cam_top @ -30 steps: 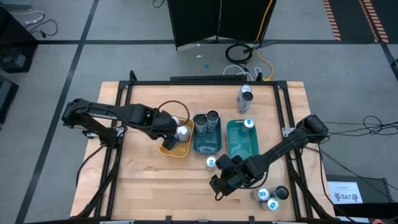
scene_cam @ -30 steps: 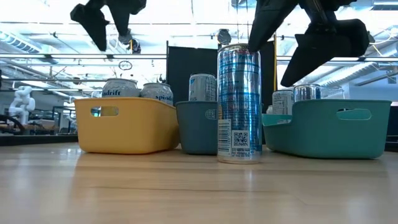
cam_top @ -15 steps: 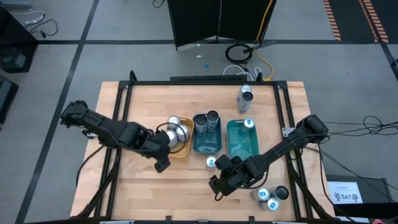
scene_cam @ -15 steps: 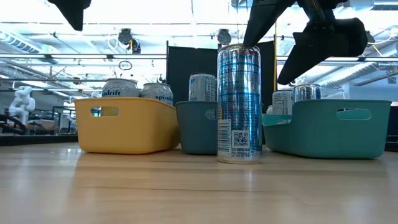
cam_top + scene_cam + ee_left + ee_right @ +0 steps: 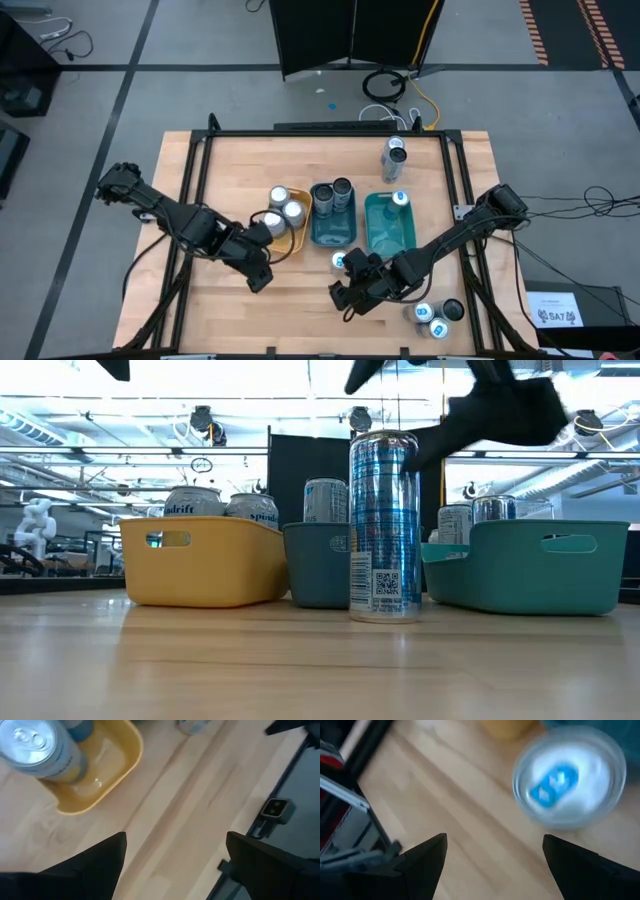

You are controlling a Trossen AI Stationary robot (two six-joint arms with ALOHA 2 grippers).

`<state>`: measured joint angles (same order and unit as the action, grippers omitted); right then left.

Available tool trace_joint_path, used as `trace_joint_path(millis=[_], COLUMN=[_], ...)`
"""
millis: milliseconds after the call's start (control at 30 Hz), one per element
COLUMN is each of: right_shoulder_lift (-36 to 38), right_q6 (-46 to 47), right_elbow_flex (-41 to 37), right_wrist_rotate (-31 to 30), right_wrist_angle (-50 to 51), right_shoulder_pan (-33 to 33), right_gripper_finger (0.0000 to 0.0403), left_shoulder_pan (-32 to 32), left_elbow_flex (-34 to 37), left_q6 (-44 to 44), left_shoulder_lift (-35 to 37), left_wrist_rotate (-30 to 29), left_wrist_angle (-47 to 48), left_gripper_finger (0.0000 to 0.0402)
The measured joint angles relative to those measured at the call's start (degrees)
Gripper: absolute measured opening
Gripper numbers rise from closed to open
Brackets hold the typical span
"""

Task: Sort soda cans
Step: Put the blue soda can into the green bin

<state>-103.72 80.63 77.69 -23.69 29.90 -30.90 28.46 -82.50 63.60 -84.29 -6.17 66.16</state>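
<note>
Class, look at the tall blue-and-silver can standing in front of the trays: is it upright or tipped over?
Upright. The tall can stands on its base on the table, and from above only its round top shows.

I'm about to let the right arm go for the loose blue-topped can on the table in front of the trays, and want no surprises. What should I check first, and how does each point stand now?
1. Right gripper open and empty: ok; fingers spread, nothing between them.
2. Blue-topped can upright and free on the table: ok; stands alone in front of the trays.
3. Gripper lined up on the can: not ok; the can sits off to one side of its fingers, not between them.
4. Left gripper clear of the path: ok; open, empty, in front of the yellow tray.
5. Room in the right-hand teal tray: ok; one can inside, floor mostly bare.
</note>
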Motion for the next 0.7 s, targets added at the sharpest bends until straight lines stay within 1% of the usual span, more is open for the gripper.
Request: trace_joint_path(millis=[67, 200, 300, 367, 433, 533, 700], right_shoulder_lift=[0.0, 0.01, 0.56, 0.82, 0.87, 0.87, 0.87], right_q6=[-1.79, -3.23, -7.16, -8.03, -7.35, -4.8, 0.56], right_elbow_flex=[0.0, 0.0, 0.09, 1.68, 4.02, 7.32, 12.29], right_wrist_rotate=[-2.83, -6.29, -5.25, -3.8, -2.82, -1.01, -0.39], right_wrist_angle=[-1.18, -5.72, -10.23, -9.99, -7.47, -0.92, 10.6], right_shoulder_pan=[0.4, 2.05, 3.19, 3.54, 3.55, 3.09, 1.72], right_gripper_finger=[0.032, 0.032, 0.032, 0.032, 0.032, 0.032, 0.032], left_shoulder_pan=[0.96, 2.62, 2.85, 2.79, 2.81, 2.85, 2.55], left_elbow_flex=[0.0, 0.0, 0.0, 0.0, 0.0, 0.0, 0.0], left_q6=[-0.16, -5.27, -8.28, -10.19, -12.4, -15.13, -19.03], left_shoulder_lift=[0.0, 0.0, 0.0, 0.0, 0.0, 0.0, 0.0], left_wrist_rotate=[-1.23, -3.63, -5.39, -5.51, -5.63, -5.62, -5.89], left_wrist_angle=[-0.41, -1.16, -0.99, -0.97, -0.98, -0.92, -0.47], left_gripper_finger=[0.035, 0.035, 0.035, 0.035, 0.035, 0.035, 0.035])
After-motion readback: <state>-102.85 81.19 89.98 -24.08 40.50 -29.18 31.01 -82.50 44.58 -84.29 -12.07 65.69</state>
